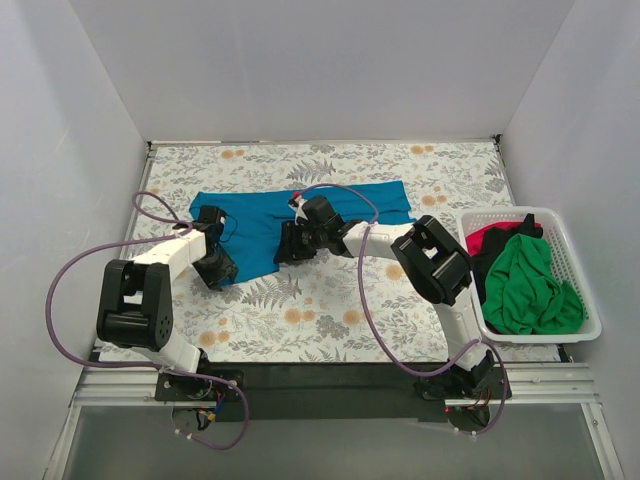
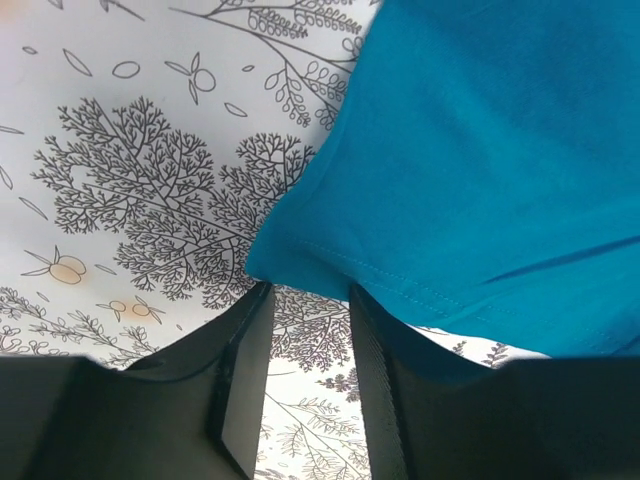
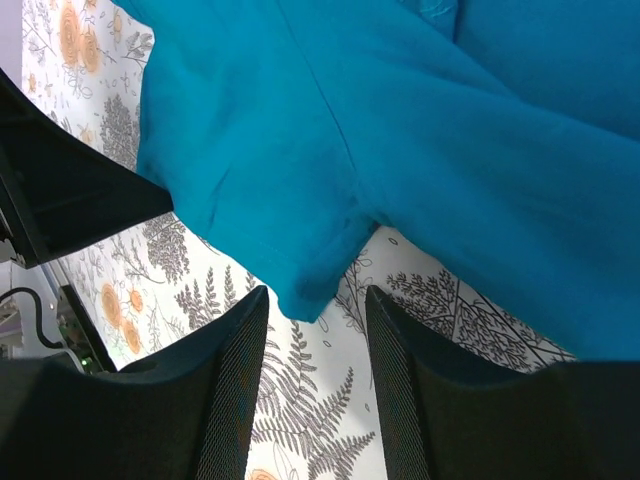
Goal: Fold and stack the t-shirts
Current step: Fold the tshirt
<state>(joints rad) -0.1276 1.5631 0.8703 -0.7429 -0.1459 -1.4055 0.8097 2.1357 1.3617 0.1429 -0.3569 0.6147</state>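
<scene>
A teal-blue t-shirt (image 1: 300, 215) lies spread on the floral table, also seen in the left wrist view (image 2: 480, 150) and the right wrist view (image 3: 400, 130). My left gripper (image 1: 222, 270) is open at its near left corner; the hem corner (image 2: 275, 262) lies just beyond the fingertips (image 2: 250, 320). My right gripper (image 1: 285, 248) is open at the near edge; a cloth corner (image 3: 305, 295) hangs between the open fingers (image 3: 240, 340). A bright green t-shirt (image 1: 528, 285) and a red-magenta one (image 1: 490, 236) lie in the basket.
A white slatted basket (image 1: 580, 270) stands at the right edge of the table and also holds a dark garment (image 1: 492, 262). Purple cables loop from both arms. White walls enclose the table on three sides.
</scene>
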